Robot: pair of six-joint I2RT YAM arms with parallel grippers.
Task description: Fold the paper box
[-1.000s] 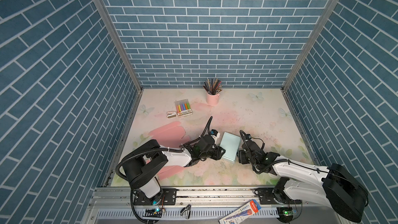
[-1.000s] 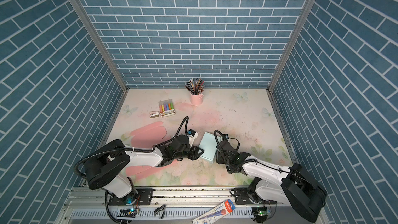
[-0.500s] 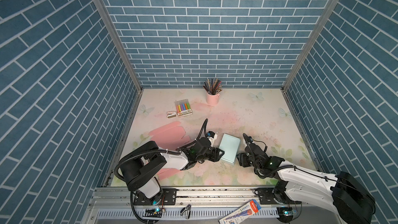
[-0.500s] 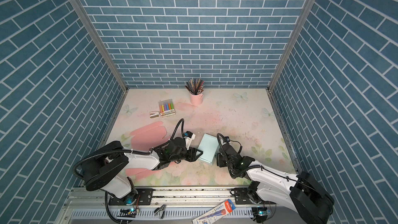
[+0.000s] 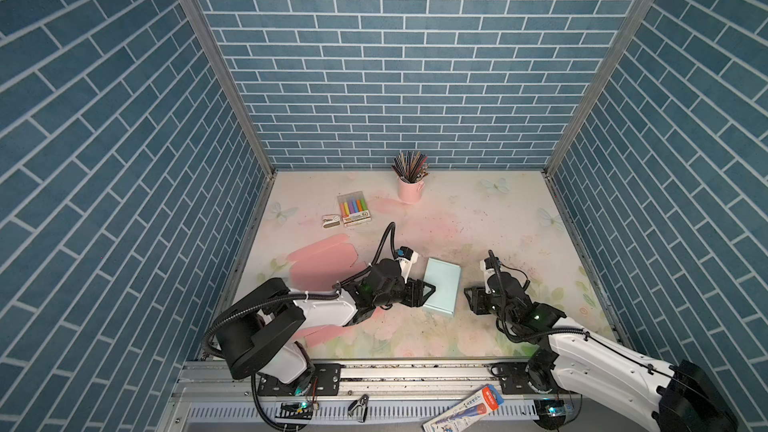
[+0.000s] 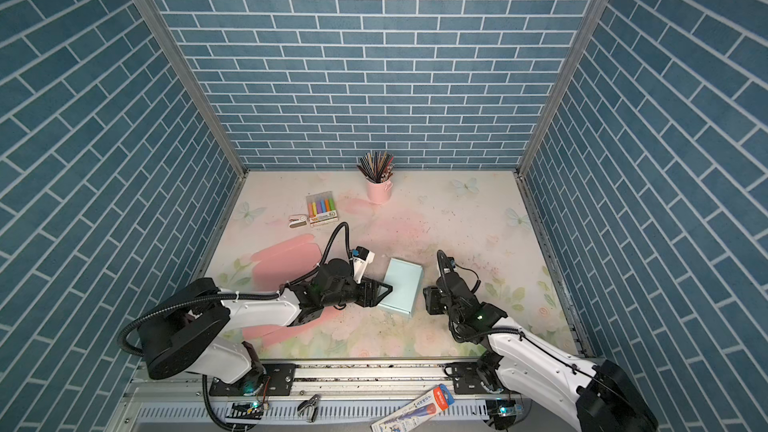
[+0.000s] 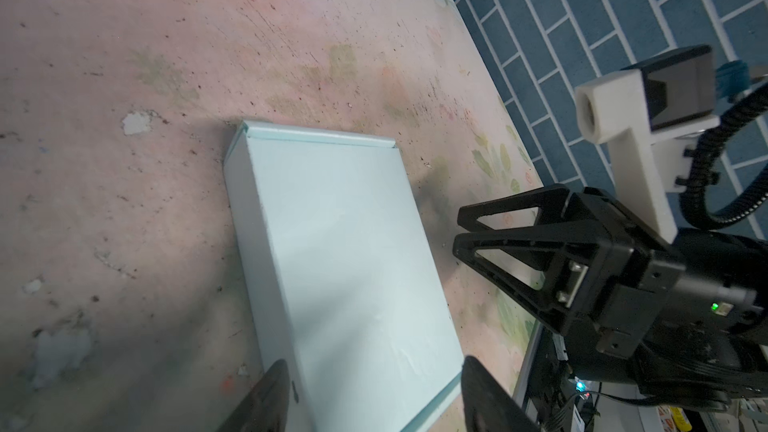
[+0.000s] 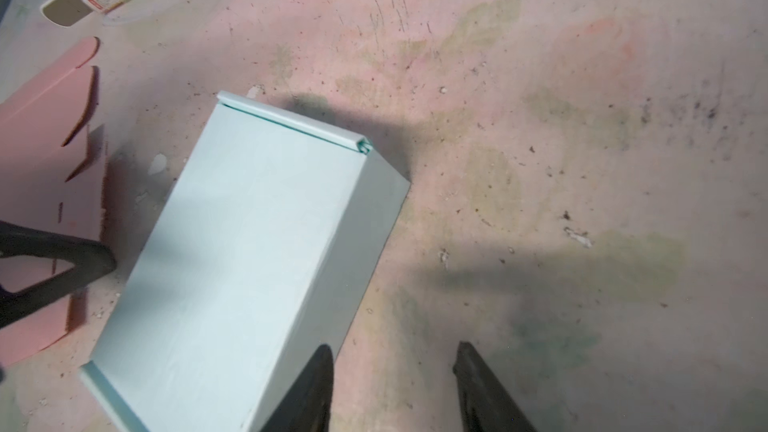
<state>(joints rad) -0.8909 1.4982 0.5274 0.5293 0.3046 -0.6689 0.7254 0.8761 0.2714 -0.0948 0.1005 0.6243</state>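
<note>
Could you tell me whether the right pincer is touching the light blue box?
Apart. The left wrist view shows bare table between the right pincer and the light blue box.

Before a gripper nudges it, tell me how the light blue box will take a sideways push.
The light blue box probably slides rather than tips: it lies flat on its broad face. It is likely light and hollow, being folded paper, so a hard squeeze may dent its walls. The tucked end flap shows a seam and might spring open if caught.
</note>
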